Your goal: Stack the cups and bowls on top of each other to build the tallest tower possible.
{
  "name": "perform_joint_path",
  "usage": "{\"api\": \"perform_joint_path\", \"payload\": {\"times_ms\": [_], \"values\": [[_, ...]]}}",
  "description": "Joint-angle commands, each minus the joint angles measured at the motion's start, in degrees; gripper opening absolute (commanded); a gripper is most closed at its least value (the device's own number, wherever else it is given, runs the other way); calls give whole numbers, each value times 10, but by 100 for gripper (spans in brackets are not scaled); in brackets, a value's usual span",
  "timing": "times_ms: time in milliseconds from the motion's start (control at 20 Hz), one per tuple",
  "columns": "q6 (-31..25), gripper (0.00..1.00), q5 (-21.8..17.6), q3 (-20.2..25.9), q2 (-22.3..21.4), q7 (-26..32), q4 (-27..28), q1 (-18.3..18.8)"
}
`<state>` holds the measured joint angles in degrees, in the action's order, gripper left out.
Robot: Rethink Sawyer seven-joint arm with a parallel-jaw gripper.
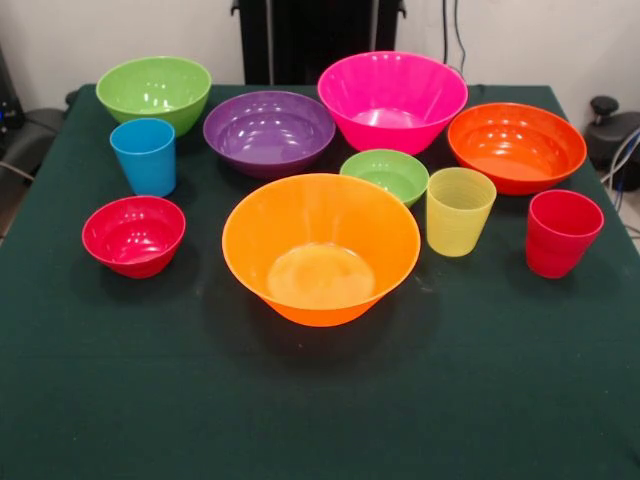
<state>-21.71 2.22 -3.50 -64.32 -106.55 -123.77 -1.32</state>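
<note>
in the front view, a dark green table [320, 420] fills most of the frame, and every cup and bowl stands on it separately, mouth up, with nothing nested or stacked. the big orange bowl [321, 249] sits at the centre of the frame, the nearest and widest piece. behind it, at upper centre, the purple bowl [269, 132] stands just left of the big pink bowl [392, 101], their rims close together or overlapping from this angle; whether they touch cannot be told. the lime green bowl [154, 92] is at the upper left, and the blue cup [144, 156] stands upright just in front of it. the small red bowl [134, 235] lies at the left, below the blue cup and well apart from the big orange bowl. the small green bowl [385, 176] sits between the pink bowl and the big orange bowl, just right of centre. the yellow-green cup [459, 211] stands upright just right of the small green bowl, near the orange bowl's right rim. the red-orange bowl [516, 147] is at the upper right, and the red cup [563, 232] stands upright at the right, in front of it. the robot's claw does not show here, so its state cannot be told. a dark upright structure [318, 40] stands behind the table at top centre.
</note>
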Motion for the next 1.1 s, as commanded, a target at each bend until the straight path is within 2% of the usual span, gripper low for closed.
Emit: {"api": "perform_joint_path", "payload": {"times_ms": [50, 550, 750, 1100], "values": [[20, 100, -16, 46, 74, -39, 30, 32], [-8, 100, -40, 61, 144, -1, 108, 72], [1, 100, -47, 81, 185, 23, 130, 106], [-36, 100, -83, 71, 227, 44, 199, 129]]}}
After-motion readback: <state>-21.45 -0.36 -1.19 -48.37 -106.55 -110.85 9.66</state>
